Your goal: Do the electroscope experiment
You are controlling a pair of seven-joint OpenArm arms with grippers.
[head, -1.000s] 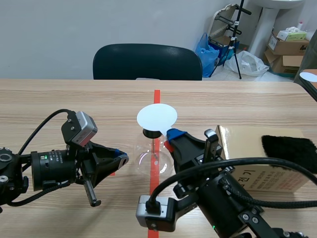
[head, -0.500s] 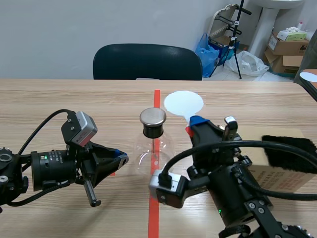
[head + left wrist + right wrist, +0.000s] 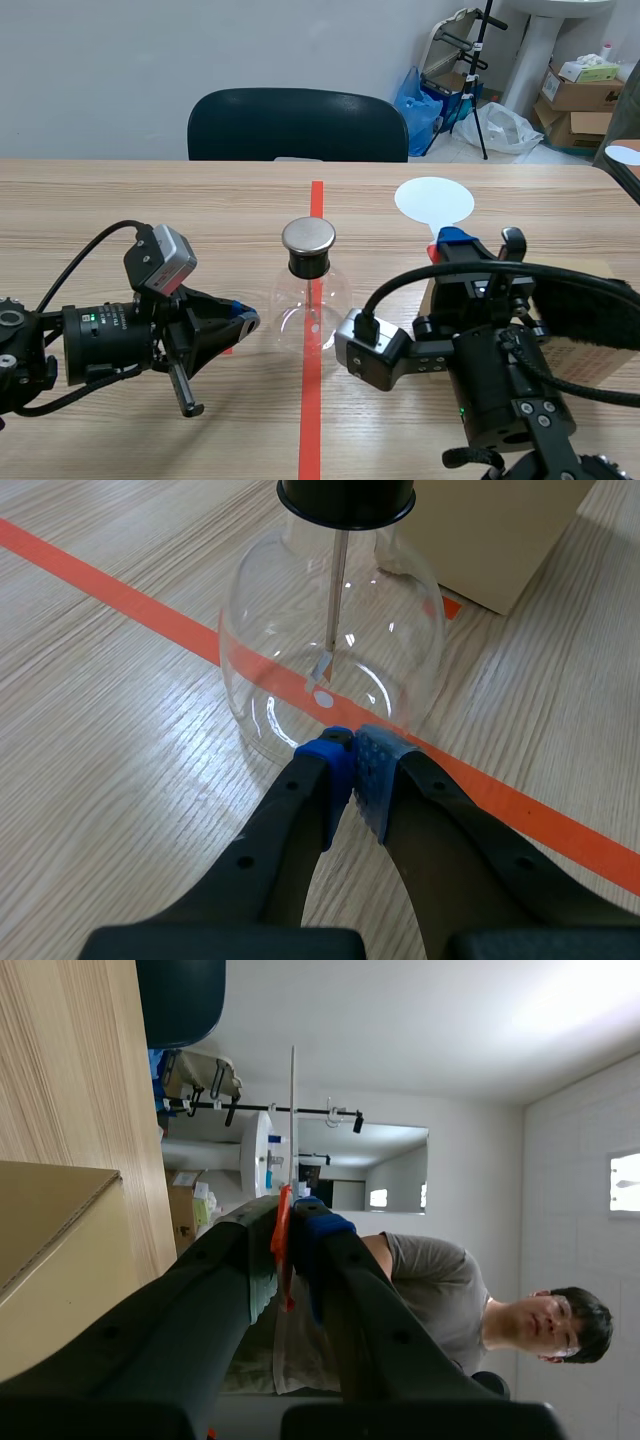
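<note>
The electroscope is a clear glass flask with a black stopper and a round metal cap, standing on the red tape line. A thin rod hangs inside the flask. My left gripper lies low on the table at the flask's left side. It is shut on nothing, its tips just short of the glass. My right gripper is raised to the right of the flask, shut on the orange-red handle of a white round disc. In the right wrist view the white disc appears edge-on.
A cardboard box with a black cloth on top stands at the right, mostly behind my right arm. A dark chair sits across the table. A person in a grey shirt shows beyond the right gripper.
My right arm has carried the white disc to the right, from over the electroscope's cap to well clear of it. The metal cap now shows. The left arm has not moved.
</note>
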